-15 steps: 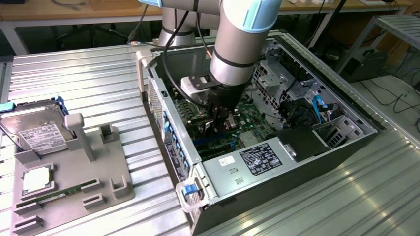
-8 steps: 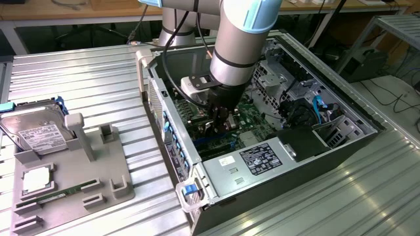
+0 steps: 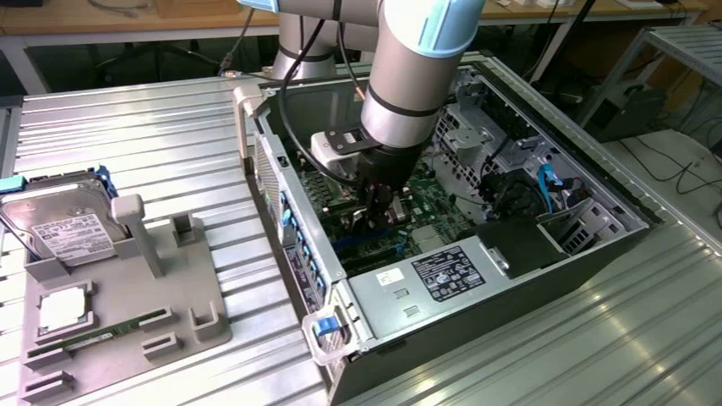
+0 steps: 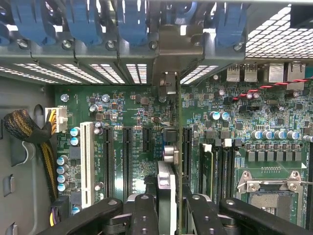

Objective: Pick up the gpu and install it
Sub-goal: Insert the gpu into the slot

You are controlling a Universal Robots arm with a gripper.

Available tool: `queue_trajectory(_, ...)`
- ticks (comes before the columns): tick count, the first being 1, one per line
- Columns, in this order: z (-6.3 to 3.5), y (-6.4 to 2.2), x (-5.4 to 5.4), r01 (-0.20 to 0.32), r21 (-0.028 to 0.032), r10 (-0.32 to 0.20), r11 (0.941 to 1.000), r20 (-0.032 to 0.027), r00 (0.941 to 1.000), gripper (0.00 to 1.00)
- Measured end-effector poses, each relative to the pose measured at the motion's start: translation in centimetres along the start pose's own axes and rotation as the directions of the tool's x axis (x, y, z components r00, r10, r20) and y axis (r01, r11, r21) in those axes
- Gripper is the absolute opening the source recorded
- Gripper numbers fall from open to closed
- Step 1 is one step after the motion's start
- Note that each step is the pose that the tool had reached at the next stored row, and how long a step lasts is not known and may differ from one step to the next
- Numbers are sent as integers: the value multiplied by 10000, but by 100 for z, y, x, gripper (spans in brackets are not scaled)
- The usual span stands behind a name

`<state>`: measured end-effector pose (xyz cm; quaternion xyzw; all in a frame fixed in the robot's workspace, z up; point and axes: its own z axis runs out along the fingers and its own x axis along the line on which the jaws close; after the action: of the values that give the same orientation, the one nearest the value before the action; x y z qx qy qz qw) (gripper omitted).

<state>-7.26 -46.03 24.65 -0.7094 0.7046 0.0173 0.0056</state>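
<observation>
Green motherboard (image 4: 127,105) spreads beneath my end effector (image 4: 168,208). Its black fingers (image 4: 144,213) are clamped on the gpu (image 4: 166,181). I see the card edge-on, standing upright over the row of long black expansion slots (image 4: 108,156), with its metal bracket (image 4: 166,81) by the case's rear vents. I can't tell whether it is seated in a slot. In the exterior view the arm (image 3: 412,76) reaches down into the open computer case (image 3: 615,199) at centre. The grey fixture (image 3: 124,313) lies at eight o'clock on the ribbed metal surface (image 3: 147,127), and the silver hard drive (image 3: 68,228) at nine o'clock.
</observation>
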Motion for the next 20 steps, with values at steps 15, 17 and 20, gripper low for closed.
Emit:
queue_trajectory(15,0,0,-11,-4,-1,4,10000,-118,9999,28)
queue_trajectory(17,0,0,-11,-2,-1,2,10000,-122,9999,28)
queue_trajectory(20,1,0,-11,-2,0,2,10000,-123,9999,28)
